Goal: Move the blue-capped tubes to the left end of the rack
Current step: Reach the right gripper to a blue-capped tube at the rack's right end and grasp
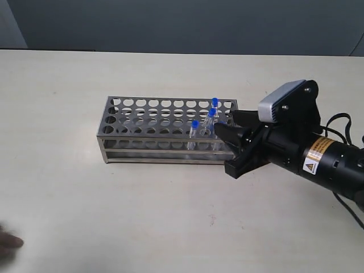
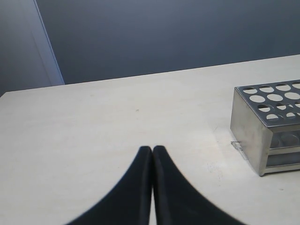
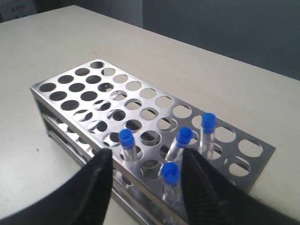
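Observation:
The silver rack (image 1: 149, 120) lies in the middle of the table. Four blue-capped tubes stand in holes at its right end: one (image 3: 170, 174) nearest the camera, one (image 3: 126, 139) in the front row, one leaning (image 3: 183, 137), and one (image 3: 208, 123) furthest back. The exterior view shows three of their caps (image 1: 211, 112). My right gripper (image 3: 146, 157) is open at that end, its fingers either side of the nearest tube without touching it. My left gripper (image 2: 152, 150) is shut on nothing, over bare table well away from the rack's left end (image 2: 251, 126).
The rack's other holes (image 3: 79, 89) hold nothing. Bare pale tabletop (image 1: 114, 216) surrounds the rack. A dark blurred shape (image 1: 8, 243) shows at the lower left edge of the exterior view. A dark wall stands behind the table.

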{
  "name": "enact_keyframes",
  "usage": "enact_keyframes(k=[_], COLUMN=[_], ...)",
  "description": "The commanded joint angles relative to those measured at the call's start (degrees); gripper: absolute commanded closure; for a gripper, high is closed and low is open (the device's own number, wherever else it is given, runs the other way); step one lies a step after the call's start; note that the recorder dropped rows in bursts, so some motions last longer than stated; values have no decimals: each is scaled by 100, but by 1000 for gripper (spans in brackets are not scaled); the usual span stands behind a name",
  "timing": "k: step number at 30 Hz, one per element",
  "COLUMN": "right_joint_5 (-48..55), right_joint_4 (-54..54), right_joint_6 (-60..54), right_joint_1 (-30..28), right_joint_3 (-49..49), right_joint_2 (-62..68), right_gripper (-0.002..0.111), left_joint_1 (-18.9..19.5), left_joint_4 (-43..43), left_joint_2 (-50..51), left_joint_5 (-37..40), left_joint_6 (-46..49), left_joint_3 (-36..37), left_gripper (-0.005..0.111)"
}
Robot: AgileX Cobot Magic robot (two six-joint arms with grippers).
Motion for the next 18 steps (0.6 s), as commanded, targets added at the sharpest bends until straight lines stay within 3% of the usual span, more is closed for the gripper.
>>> enact_keyframes(k=[1, 9, 18], right_joint_5=[-520, -1302, -1318], right_joint_4=[443, 456, 457], right_joint_6=[-394, -434, -411], right_joint_1=[-1, -1, -1], right_joint_3=[18, 8, -528], right_joint_2=[451, 1076, 1670], right_gripper=[63, 63, 63], left_joint_1=[-25, -25, -25], left_joint_4=[-30, -30, -30], left_joint_2=[20, 20, 20], left_joint_5=[-48, -48, -48], left_joint_6=[-4, -4, -4], left_joint_3=[-30, -30, -30], left_gripper=[106, 106, 106])
